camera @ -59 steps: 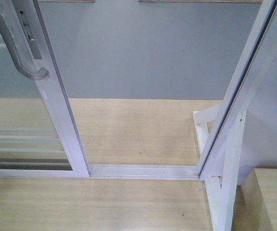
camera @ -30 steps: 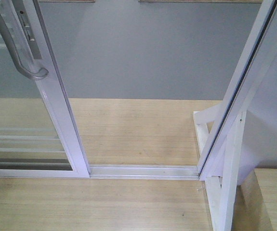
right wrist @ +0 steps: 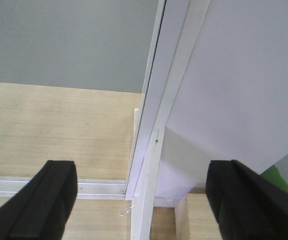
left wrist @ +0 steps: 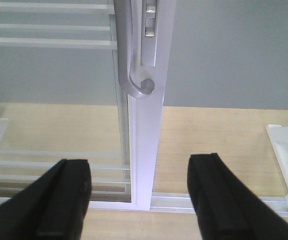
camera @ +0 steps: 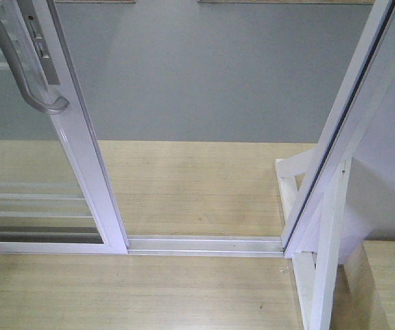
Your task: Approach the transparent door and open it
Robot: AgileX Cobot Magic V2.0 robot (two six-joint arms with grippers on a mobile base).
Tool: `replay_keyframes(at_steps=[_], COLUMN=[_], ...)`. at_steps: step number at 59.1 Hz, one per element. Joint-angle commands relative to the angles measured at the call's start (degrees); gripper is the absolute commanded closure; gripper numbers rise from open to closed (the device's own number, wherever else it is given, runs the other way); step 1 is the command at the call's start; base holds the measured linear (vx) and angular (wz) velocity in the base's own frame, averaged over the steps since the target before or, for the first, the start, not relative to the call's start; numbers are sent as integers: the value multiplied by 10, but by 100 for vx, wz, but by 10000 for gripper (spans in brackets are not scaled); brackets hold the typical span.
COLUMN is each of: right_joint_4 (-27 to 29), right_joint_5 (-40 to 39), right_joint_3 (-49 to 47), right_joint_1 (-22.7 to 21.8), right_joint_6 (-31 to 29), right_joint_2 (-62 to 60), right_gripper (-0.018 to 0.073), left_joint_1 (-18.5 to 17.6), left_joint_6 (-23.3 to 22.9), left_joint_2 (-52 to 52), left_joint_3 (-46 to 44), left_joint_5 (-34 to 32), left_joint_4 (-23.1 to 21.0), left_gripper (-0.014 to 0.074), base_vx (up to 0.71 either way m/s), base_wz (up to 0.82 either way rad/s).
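Door (camera: 80, 151) stands slid to the left with a wide gap to the frame post (camera: 341, 130), opening step judged near done; left gripper (left wrist: 138, 192) spread (touching nothing) below the handle (left wrist: 131, 65), right gripper (right wrist: 141, 197) likewise spread; next call is pulling back clear

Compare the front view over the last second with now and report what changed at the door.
Almost nothing changed. The transparent door stands slid left with the opening clear along the floor track, as before; its handle appears only marginally shifted. The right-hand frame post stayed put. Nothing was taken hold of or let go in the front view.
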Motion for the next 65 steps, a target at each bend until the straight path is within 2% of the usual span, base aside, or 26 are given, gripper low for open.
replay_keyframes(at_steps=[1, 12, 18, 26, 38, 45, 56, 65], right_joint_4=[-10, -10, -10, -10, -10, -10, -10, -10], right_joint_5=[-39, -39, -40, -39, -39, -39, -39, -39], right_joint_3=[-15, -15, -15, -15, -15, -15, -15, -15], right_joint_1=[-3, -3, -3, -3, 0, 0, 0, 0], right_joint_6=[-3, -3, -3, -3, -3, -3, -3, -3], right_joint_2=[-5, -5, -5, -5, -5, -5, -5, -5], right_gripper=[-22, -22, -22, -22, -22, -22, -22, -22], left_joint_1=[-2, -2, -2, -2, -20, -19, -19, -20], left_joint_6=[0, -1, -2, -2, -2, 0, -1, -1], left_joint_2=[-3, -7, -44, -123, -254, -320, -410, -471], left_joint_3=[-14, -8, 18, 86, 190, 254, 383, 467], left_joint_5=[-39, -45, -64, -129, -181, -208, -319, -371], left_joint_4=[-4, 7, 10, 11, 11, 11, -4, -4], left_gripper=[76, 86, 141, 298, 607, 604, 603, 603], base_vx=[0, 0, 0, 0, 0, 0, 0, 0], base_wz=[0, 0, 0, 0, 0, 0, 0, 0])
